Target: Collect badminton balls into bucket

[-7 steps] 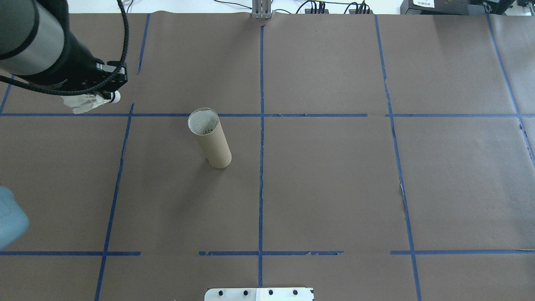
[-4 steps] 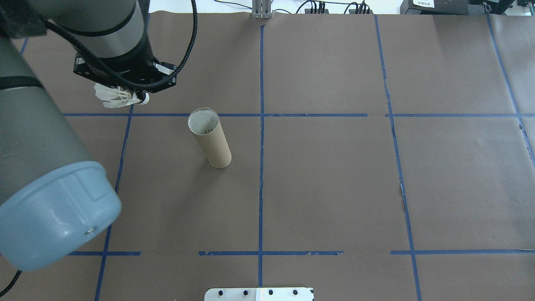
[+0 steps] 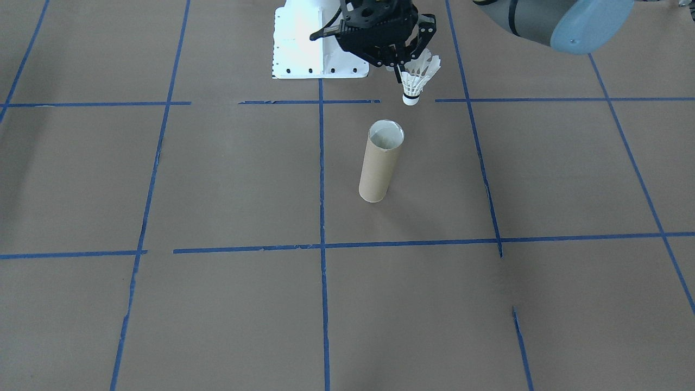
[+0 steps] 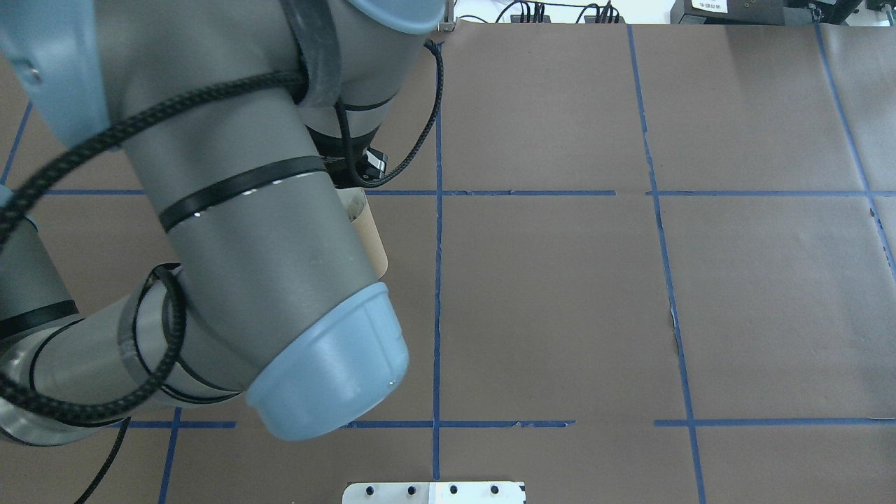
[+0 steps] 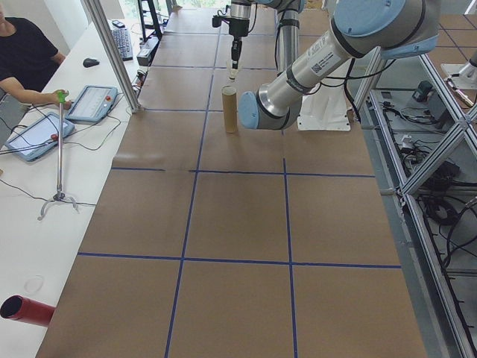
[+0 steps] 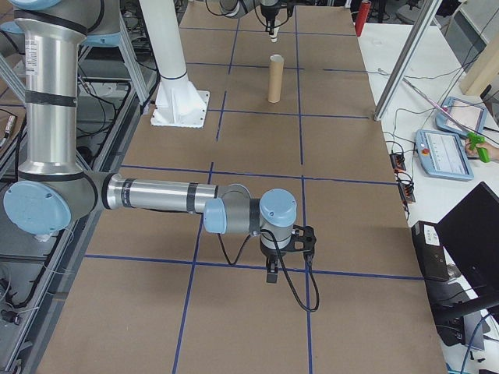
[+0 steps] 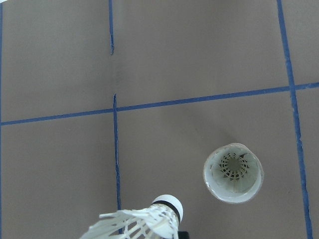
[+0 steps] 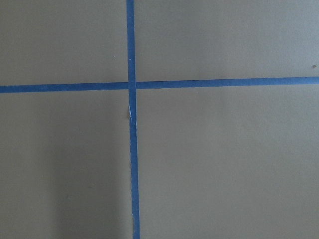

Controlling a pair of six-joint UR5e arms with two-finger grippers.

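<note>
Left gripper (image 3: 403,68) clamped on shuttlecock (image 3: 417,79), cork down for nose-first drop, just short of upright tube (image 3: 381,162) mouth. Right fingers: cannot tell.

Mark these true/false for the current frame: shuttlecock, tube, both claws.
1. The left claw holds the shuttlecock cork-down. True.
2. The shuttlecock is already inside the tube. False: it hangs above the table, off to one side of the tube's mouth in the left wrist view.
3. The tube lies on its side. False: it stands upright, open end up.
4. Another shuttlecock already sits inside the tube. True: feathers show down the bore in the left wrist view.
5. The right claw is over the tube. False: it is far from it, pointing down at bare paper and a blue tape cross.
</note>
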